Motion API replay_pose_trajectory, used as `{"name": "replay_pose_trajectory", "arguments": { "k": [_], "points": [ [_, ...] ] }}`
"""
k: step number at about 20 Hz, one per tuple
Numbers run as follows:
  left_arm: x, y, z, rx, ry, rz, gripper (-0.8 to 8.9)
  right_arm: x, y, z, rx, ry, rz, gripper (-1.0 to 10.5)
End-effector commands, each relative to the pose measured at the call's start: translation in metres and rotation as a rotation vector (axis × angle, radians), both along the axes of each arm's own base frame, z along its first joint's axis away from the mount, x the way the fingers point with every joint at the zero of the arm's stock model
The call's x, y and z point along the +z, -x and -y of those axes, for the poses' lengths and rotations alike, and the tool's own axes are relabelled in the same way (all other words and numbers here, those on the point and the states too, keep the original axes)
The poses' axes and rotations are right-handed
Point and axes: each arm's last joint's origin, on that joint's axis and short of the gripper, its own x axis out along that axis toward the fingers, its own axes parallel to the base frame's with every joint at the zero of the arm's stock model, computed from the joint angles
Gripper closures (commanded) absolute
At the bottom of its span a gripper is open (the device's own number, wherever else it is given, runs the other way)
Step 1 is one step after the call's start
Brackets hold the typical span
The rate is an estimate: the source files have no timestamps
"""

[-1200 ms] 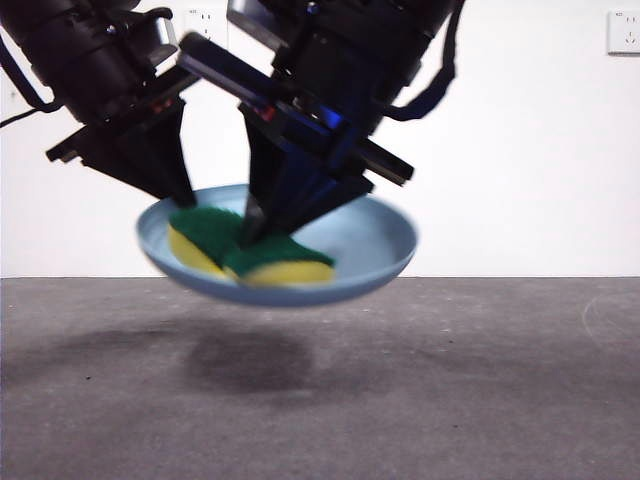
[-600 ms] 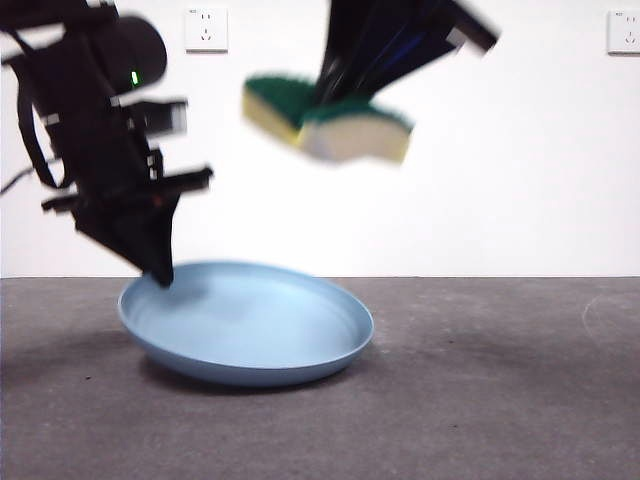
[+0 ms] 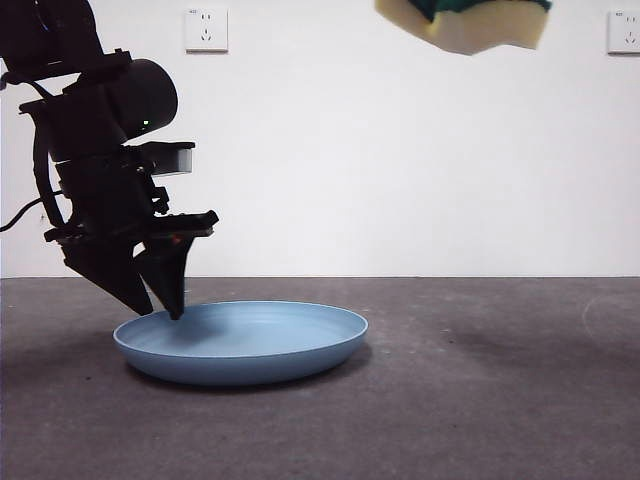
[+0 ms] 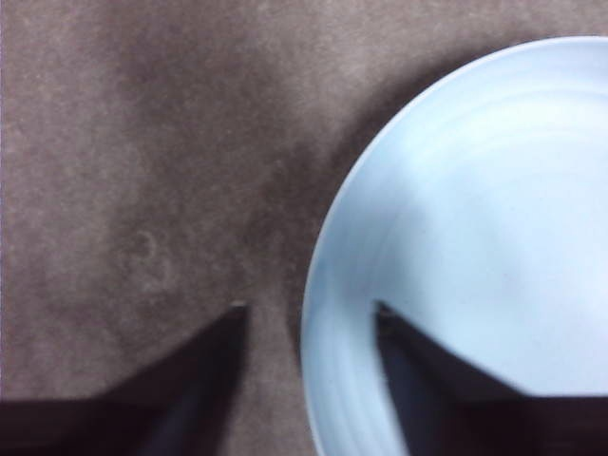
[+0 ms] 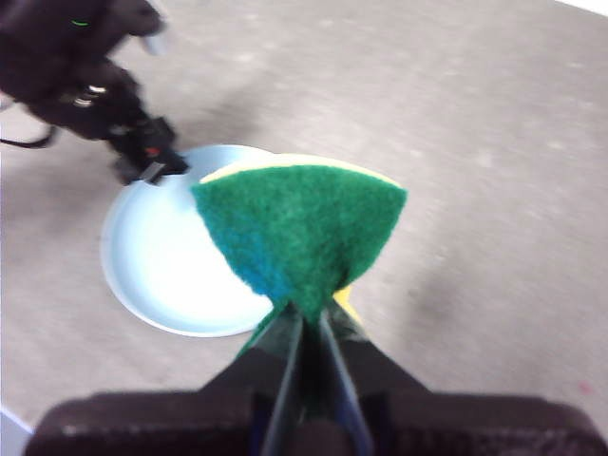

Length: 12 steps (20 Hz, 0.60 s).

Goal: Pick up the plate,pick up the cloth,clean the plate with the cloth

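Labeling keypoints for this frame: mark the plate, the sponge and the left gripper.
plate (image 3: 260, 345): front view, on its outer wall below the rim.
sponge (image 5: 299, 228): right wrist view, on its green scouring face.
left gripper (image 4: 306, 309): left wrist view, midway between the jaw tips, which straddle the plate's rim.

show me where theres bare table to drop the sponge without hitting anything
The widest bare table lies beside the plate, on the side away from the left gripper. The strip in front of the plate is bare too. It is crowded at the plate's rim under the left gripper. The right gripper holds the sponge high above.
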Motion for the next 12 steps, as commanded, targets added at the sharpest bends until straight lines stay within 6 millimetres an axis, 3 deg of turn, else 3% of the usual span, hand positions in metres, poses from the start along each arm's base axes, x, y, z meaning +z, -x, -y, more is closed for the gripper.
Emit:
{"name": "replay_pose_trajectory", "arguments": {
  "k": [1, 4, 8, 12],
  "points": [
    [-0.003, 0.000, 0.001, -0.001, 0.005, -0.010, 3.45, -0.003, -0.003, 0.001, -0.013, 0.018, -0.009, 9.6],
    [0.008, 0.006, 0.004, 0.013, 0.045, -0.013, 3.45, -0.006, -0.010, 0.003, -0.047, 0.031, -0.020, 9.6],
    [0.051, 0.025, 0.005, 0.035, 0.095, 0.088, 3.46, -0.018, -0.036, 0.010, -0.149, 0.070, -0.069, 9.6],
    [0.089, 0.050, -0.002, 0.081, 0.109, 0.260, 3.46, -0.045, -0.068, 0.008, -0.181, 0.110, -0.190, 9.6]
  ]
}}
